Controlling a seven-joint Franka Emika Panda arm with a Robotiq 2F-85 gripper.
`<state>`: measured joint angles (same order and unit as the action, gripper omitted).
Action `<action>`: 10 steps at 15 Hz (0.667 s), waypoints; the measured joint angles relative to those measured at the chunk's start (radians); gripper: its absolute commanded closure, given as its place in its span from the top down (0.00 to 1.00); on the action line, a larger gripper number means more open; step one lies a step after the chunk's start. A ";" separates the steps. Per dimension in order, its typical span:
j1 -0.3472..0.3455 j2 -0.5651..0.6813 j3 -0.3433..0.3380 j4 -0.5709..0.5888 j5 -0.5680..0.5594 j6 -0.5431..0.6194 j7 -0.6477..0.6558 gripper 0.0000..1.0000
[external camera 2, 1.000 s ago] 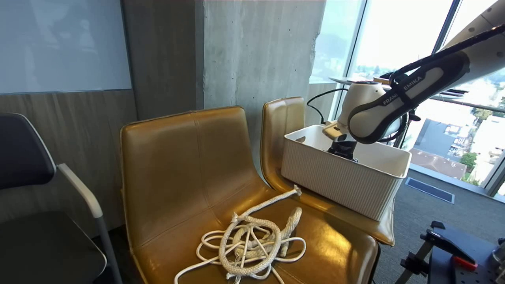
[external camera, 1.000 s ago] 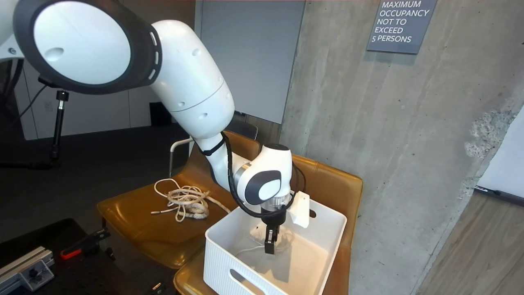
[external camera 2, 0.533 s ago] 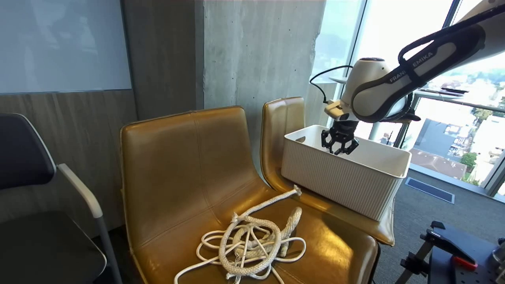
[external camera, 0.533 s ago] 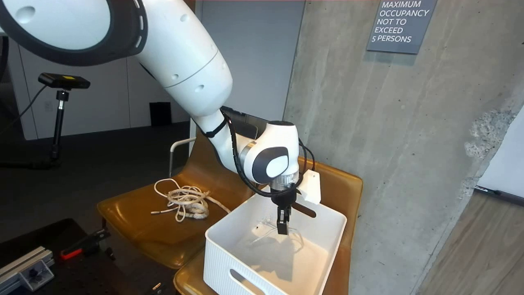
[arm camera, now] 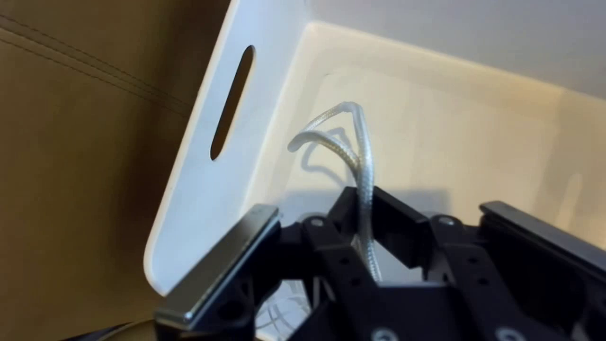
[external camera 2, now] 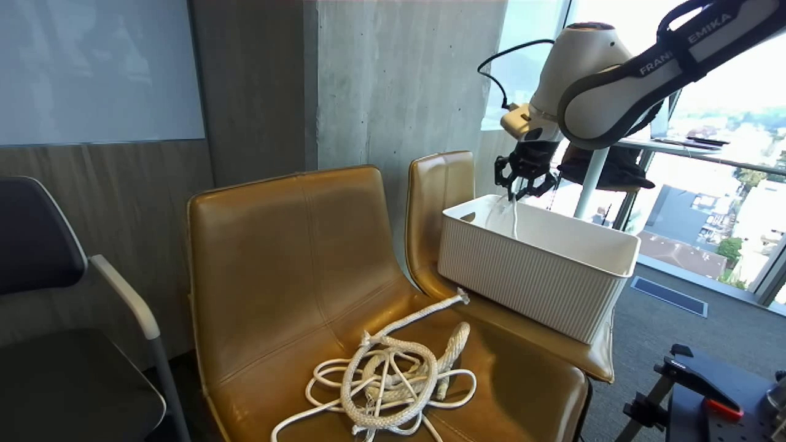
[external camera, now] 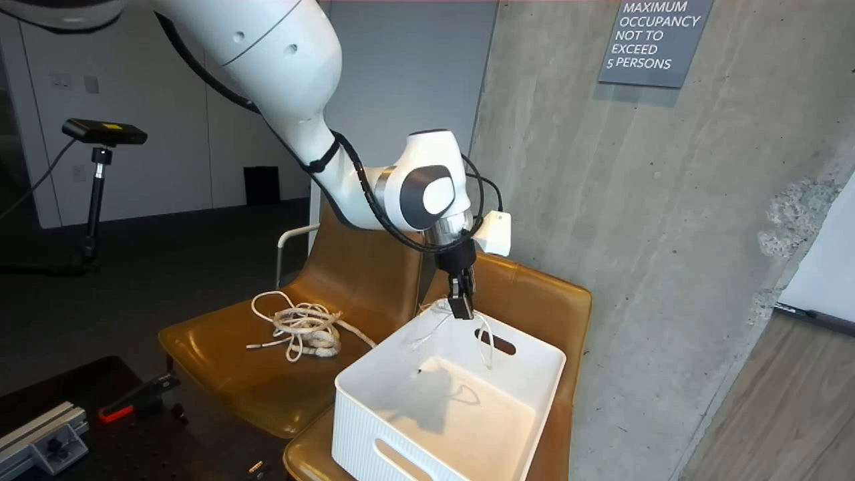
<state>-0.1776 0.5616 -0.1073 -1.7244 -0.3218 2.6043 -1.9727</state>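
Note:
My gripper (arm camera: 363, 201) is shut on a white braided cord (arm camera: 364, 147), which passes between its fingertips and loops out beyond them. In both exterior views the gripper (external camera: 461, 314) (external camera 2: 514, 195) hangs over one end of a white ribbed bin (external camera: 361, 421) (external camera 2: 534, 288), around the height of its rim. From the jaws the cord (external camera: 486, 341) (external camera 2: 514, 222) dangles down into the bin. Thin pale strands (arm camera: 284, 310) show under the gripper's left side in the wrist view; what they belong to is unclear. The cord's shadow falls on the bin floor (arm camera: 450, 142).
The bin stands on a brown leather chair. A heap of white rope (external camera: 307, 329) (external camera 2: 393, 422) lies on the neighbouring brown chair (external camera: 220, 351). A concrete wall (external camera: 668, 234) rises behind. A dark table with a red-and-black clamp (external camera: 137, 397) is nearby, as is a camera on a stand (external camera: 105, 131).
My gripper has risen from deep inside the bin to about rim height. The white cord has come up with it, its loose part lifting off the bin floor. The rope heap has not moved.

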 measured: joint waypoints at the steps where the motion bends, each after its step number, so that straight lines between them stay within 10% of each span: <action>1: 0.030 -0.029 -0.008 -0.015 -0.029 0.000 0.044 0.03; 10: 0.338 -0.239 0.023 -0.117 -0.373 -0.152 0.560 0.03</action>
<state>0.1601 0.3222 -0.0840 -1.8414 -0.6953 2.4519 -1.4126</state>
